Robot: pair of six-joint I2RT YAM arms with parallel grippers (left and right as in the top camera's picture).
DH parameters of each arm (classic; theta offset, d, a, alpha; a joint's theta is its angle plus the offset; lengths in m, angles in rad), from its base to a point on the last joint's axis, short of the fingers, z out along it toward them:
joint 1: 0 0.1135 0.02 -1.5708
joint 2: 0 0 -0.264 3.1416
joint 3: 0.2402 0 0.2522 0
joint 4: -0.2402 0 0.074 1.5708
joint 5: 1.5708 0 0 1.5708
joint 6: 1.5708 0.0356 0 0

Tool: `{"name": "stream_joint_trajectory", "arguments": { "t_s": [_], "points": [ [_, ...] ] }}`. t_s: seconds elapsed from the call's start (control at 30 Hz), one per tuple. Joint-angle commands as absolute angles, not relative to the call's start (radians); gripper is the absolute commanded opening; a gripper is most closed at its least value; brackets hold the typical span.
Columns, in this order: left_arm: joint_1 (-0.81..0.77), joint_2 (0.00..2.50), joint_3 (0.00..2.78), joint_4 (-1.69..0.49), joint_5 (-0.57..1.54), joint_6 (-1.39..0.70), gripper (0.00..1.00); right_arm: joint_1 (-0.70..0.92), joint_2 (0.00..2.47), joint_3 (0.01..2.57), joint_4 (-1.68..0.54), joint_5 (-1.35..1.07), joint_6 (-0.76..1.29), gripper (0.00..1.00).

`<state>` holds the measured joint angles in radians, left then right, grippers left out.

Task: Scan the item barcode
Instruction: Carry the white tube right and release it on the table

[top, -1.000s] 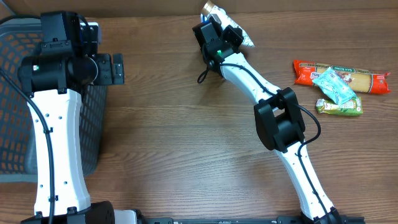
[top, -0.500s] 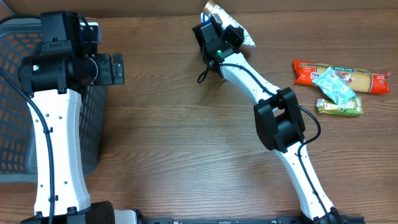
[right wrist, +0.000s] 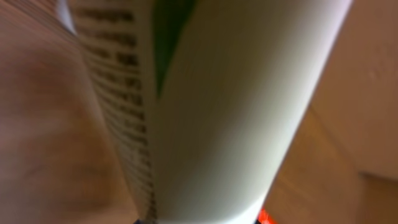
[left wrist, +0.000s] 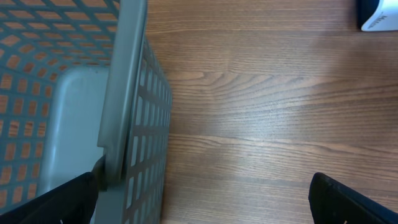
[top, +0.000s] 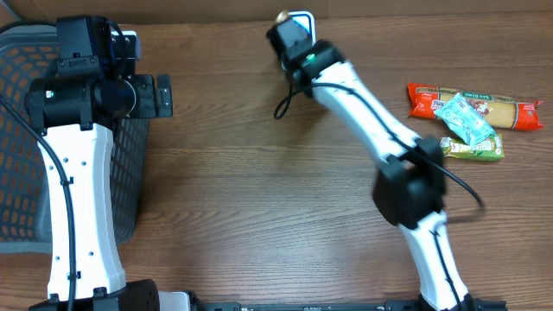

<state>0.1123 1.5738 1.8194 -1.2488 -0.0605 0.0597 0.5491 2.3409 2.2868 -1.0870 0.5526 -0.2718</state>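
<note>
Shop-style bench: basket (top: pixel 128 181), snack packets (top: pixel 471 117)

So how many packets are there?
4: an orange packet at the right, a teal packet on it, a green packet beside them, a white packet in the right pincer. The basket may hide more.

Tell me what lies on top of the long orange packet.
A pale blue sachet lies across the orange packet near its middle. The print beneath the sachet is covered.
</note>
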Motion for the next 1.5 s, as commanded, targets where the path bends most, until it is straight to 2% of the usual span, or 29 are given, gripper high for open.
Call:
{"name": "stream_joint_trajectory", "arguments": {
  "t_s": [0.0, 0.1, 0.23, 0.43, 0.6, 0.87, 1.13, 1.47],
  "points": [
    [0.117, 1.582, 1.828, -1.246, -0.055, 0.075, 0.99, 0.516, 2.120, 2.317, -1.190, 0.297, -0.043, 0.04],
    [0.117, 1.582, 1.828, -1.246, -0.055, 0.075, 1.00, 0.453, 2.079, 2.317, -1.354, 0.122, 0.053, 0.04],
    [0.117, 1.582, 1.828, -1.246, -0.055, 0.075, 1.00, 0.347, 2.087, 2.298, -1.494, 0.020, 0.075, 0.04],
    [0.117, 1.582, 1.828, -1.246, -0.055, 0.075, 1.00, 0.141, 2.087, 2.140, -1.463, 0.020, 0.297, 0.04],
    [0.117, 1.582, 1.828, -1.246, -0.055, 0.075, 0.99, -0.039, 2.087, 2.001, -1.477, 0.022, 0.629, 0.04],
    [0.117, 1.582, 1.828, -1.246, -0.055, 0.075, 1.00, -0.281, 2.087, 1.888, -1.498, 0.021, 0.767, 0.04],
    [0.118, 1.582, 1.828, -1.246, -0.055, 0.075, 0.99, -0.382, 2.087, 1.844, -1.642, 0.102, 1.068, 0.04],
    [0.117, 1.582, 1.828, -1.246, -0.055, 0.075, 1.00, -0.364, 2.087, 1.679, -1.480, 0.081, 1.068, 0.10]
  ]
}}
